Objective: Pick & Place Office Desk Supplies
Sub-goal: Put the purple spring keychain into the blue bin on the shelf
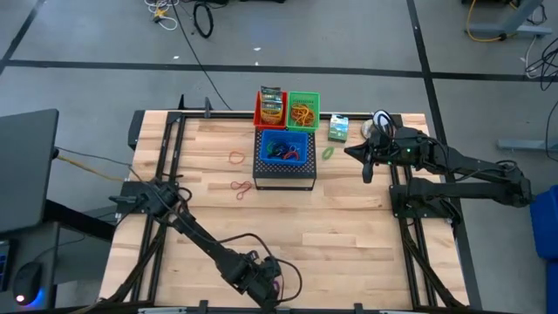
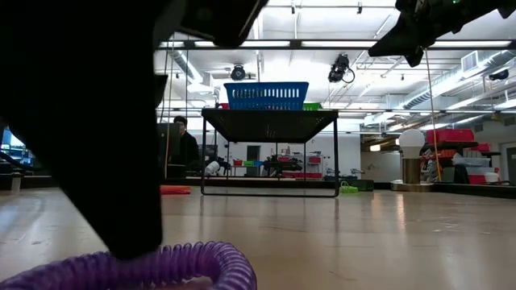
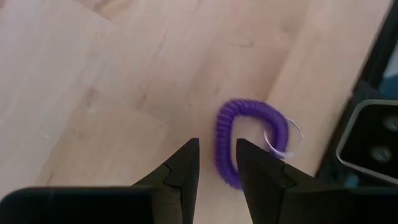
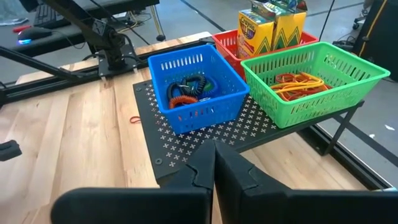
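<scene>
A purple coiled loop (image 3: 249, 134) lies flat on the wood at the table's near edge, and it also fills the bottom of the low view (image 2: 161, 270). My left gripper (image 3: 216, 146) points steeply down over it, open, with one finger inside the loop and one outside it. High over the table's right side, my right gripper (image 4: 214, 163) is shut and empty, facing the baskets. On the table lie two rubber bands (image 1: 236, 158) (image 1: 241, 187), a green loop (image 1: 328, 153) and a green-white box (image 1: 338, 128). My left gripper's fingers stand on either side of one side of the purple loop (image 3: 225, 158), coming from above. The inner finger (image 3: 258, 171) is close against the coil. I cannot tell whether either finger touches it. The loop rests flat on the table.
A black perforated stand (image 4: 249, 127) at the far middle carries a blue basket (image 4: 199, 90) of coiled loops, a green basket (image 4: 311, 81) of rubber bands and a red basket (image 4: 230, 40) with crayon boxes. A white ball on a stand (image 2: 412, 141) is at the far right.
</scene>
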Robot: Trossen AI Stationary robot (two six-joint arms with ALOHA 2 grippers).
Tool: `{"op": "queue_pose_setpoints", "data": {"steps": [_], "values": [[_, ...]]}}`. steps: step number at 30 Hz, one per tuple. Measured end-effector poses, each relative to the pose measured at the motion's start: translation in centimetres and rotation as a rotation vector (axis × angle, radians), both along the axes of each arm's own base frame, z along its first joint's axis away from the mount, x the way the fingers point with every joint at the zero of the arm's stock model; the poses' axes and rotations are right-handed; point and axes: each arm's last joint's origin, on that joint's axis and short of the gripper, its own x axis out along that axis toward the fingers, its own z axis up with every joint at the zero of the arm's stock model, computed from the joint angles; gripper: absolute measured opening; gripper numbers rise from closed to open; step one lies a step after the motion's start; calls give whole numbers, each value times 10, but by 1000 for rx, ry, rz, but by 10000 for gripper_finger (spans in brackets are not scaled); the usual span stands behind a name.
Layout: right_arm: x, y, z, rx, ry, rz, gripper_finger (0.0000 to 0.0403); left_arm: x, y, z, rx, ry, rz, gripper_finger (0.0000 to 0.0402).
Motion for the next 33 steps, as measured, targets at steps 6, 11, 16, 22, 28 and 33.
{"op": "queue_pose_setpoints", "data": {"steps": [6,11,16,22,28,33], "values": [[0,0,-1,-5,8,2,9,1,0,-5,6,-8,24,114],[0,0,-1,-10,10,4,9,0,-1,-9,19,-3,29,82],[0,0,-1,-18,12,7,9,-1,0,-11,53,3,38,33],[0,0,0,-22,12,8,9,-2,8,4,111,-22,36,9],[0,0,0,-22,9,7,9,-10,29,66,142,-97,42,9],[1,0,1,-25,-8,3,9,-25,65,118,233,-100,-3,9]]}}
